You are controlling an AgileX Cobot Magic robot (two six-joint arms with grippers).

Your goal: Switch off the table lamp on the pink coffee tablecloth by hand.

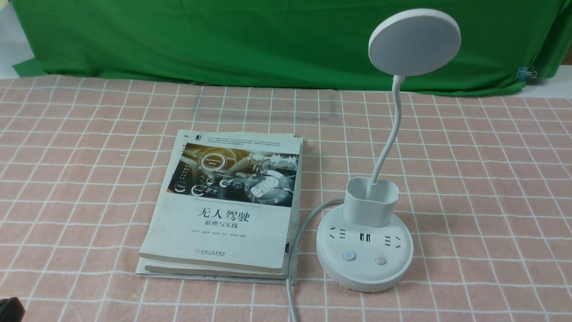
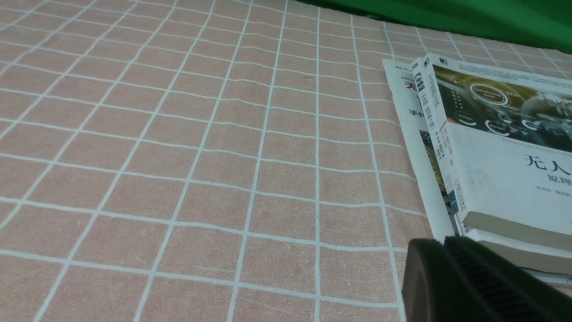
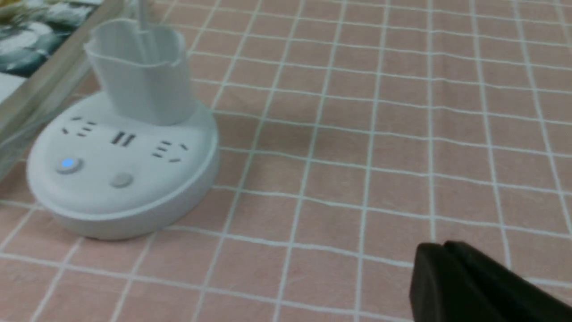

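Observation:
The white table lamp [image 1: 364,250] stands on the pink coffee tablecloth [image 1: 482,188], right of centre. Its disc head [image 1: 414,42] rises on a thin gooseneck from a cup-shaped holder [image 1: 371,201]. The round base bears sockets and two buttons: the left one [image 1: 349,256] glows blue, the right one [image 1: 380,260] is grey. The base also shows in the right wrist view [image 3: 120,174]. My right gripper [image 3: 442,247] is shut and empty, in the air over the cloth, well apart from the base. My left gripper [image 2: 442,243] is shut and empty in the air, left of and nearer than the books. In the front view only a black bit [image 1: 10,308] shows at the bottom left corner.
A stack of white books [image 1: 228,205] lies left of the lamp, also in the left wrist view [image 2: 496,152]. The lamp's white cord [image 1: 297,250] runs between books and base to the front edge. A green backdrop cloth [image 1: 223,40] hangs behind.

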